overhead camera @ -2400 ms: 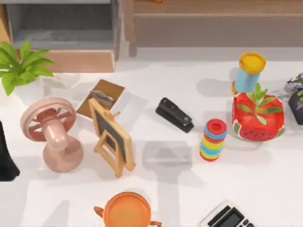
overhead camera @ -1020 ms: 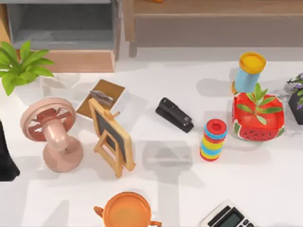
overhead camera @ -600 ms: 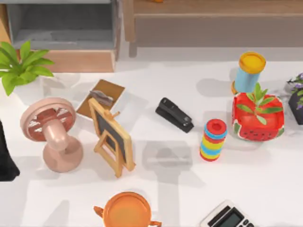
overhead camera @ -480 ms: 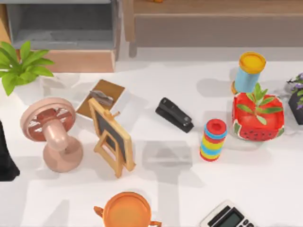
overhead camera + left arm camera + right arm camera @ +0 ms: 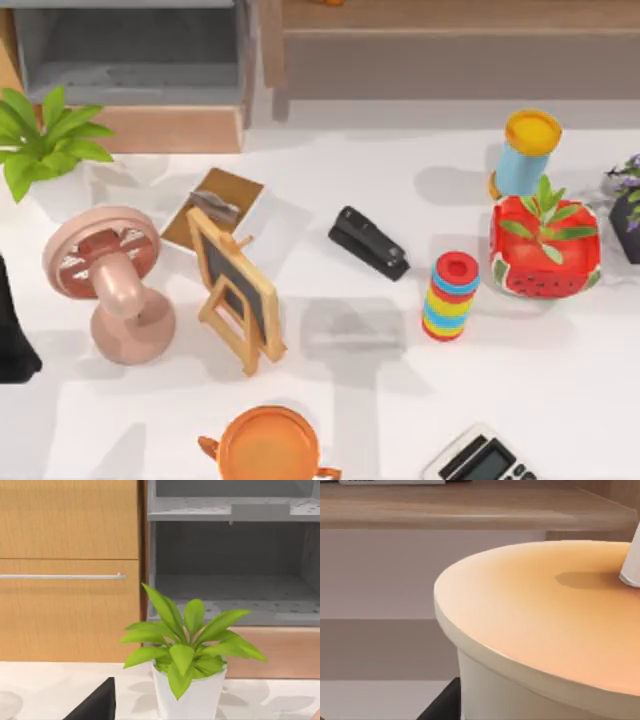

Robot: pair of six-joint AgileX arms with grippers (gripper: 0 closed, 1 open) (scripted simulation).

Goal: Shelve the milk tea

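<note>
The milk tea (image 5: pixel 535 610), a white cup with a tan-orange lid and a white straw (image 5: pixel 632 565), sits very close in the right wrist view. A dark finger (image 5: pixel 442 702) of my right gripper lies against the cup's wall. The cup stands nowhere on the table in the top view, so it hangs in the gripper's hold. Beyond it runs a wooden shelf board (image 5: pixel 470 505). The grey open shelf (image 5: pixel 130 50) is at the table's back left, also seen as shelf (image 5: pixel 230 595). My left arm (image 5: pixel 10 330) is parked at the left edge.
On the table stand a potted plant (image 5: pixel 45 140), a pink fan (image 5: pixel 110 290), a small chalkboard easel (image 5: pixel 235 290), a black stapler (image 5: pixel 370 243), stacked coloured rings (image 5: pixel 450 297), a watermelon planter (image 5: pixel 545 250), a blue cup with a yellow lid (image 5: pixel 528 150), an orange pot (image 5: pixel 268 445) and a calculator (image 5: pixel 480 462).
Nothing on the table has moved. Only the soft shadow in the middle of the table shifts slightly.
</note>
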